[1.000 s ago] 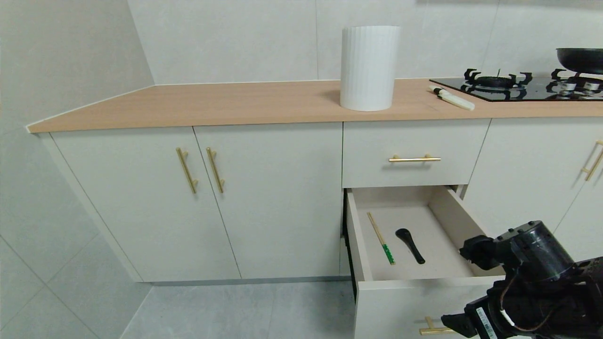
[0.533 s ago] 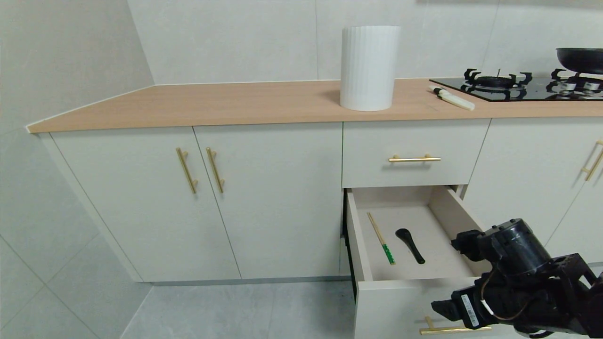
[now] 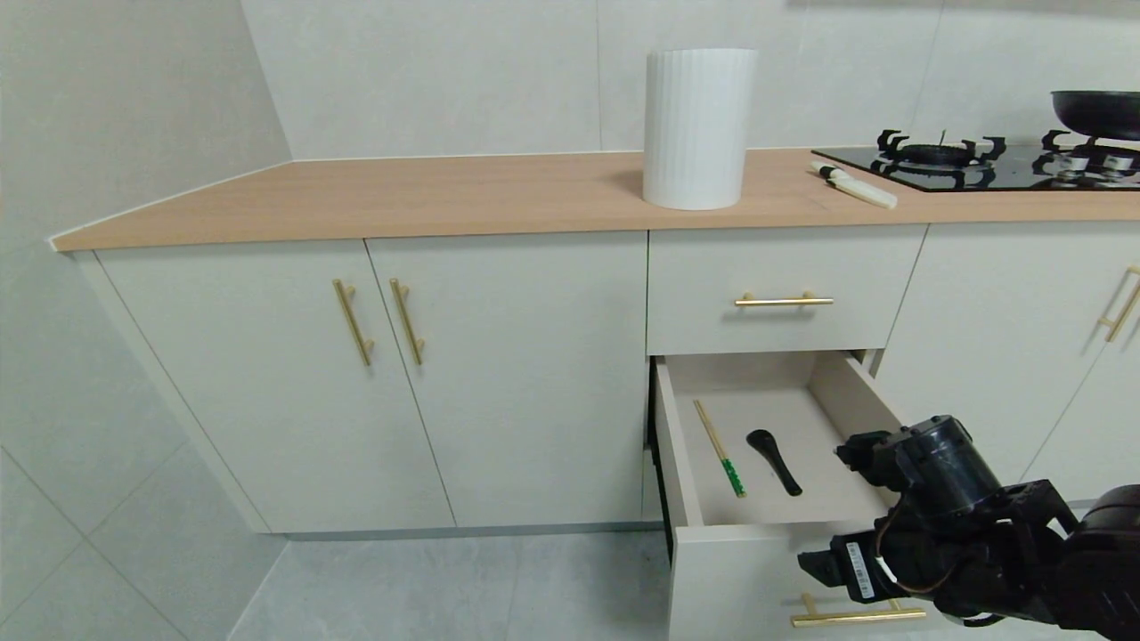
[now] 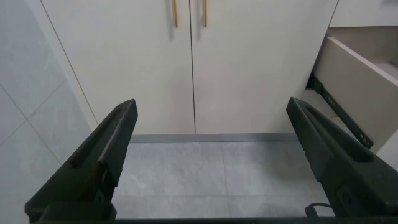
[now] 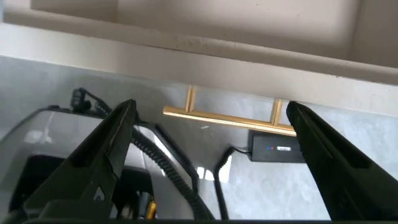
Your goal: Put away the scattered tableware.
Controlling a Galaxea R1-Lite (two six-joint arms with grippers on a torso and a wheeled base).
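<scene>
Head view: a wooden surface (image 3: 401,196) is running across the cabinets. A white ribbed cylinder (image 3: 699,129) is standing on it, and a pale-handled knife (image 3: 853,185) is lying to its right, just beside a black stove (image 3: 980,165) that is carrying a dark pan (image 3: 1100,111). Below the cylinder, the upper drawer (image 3: 784,301) is sitting closed and the lower drawer (image 3: 681,463) is standing pulled out. A pair of chopsticks (image 3: 720,447) is lying inside it toward the left wall. A black spoon (image 3: 775,461) is lying just to their right, apart from them. The right arm (image 3: 962,525) is hanging at the near right corner of the lower drawer, above its brass handle (image 3: 857,614).

Left wrist view: the left pincer (image 4: 211,106) is standing wide open and gripping nothing. It is facing the double cabinet doors (image 4: 249,62) above the tiled floor (image 4: 205,174).

Right wrist view: the right pincer (image 5: 210,109) is standing wide open and gripping nothing. The brass handle is showing between its fingers, farther off and untouched.
</scene>
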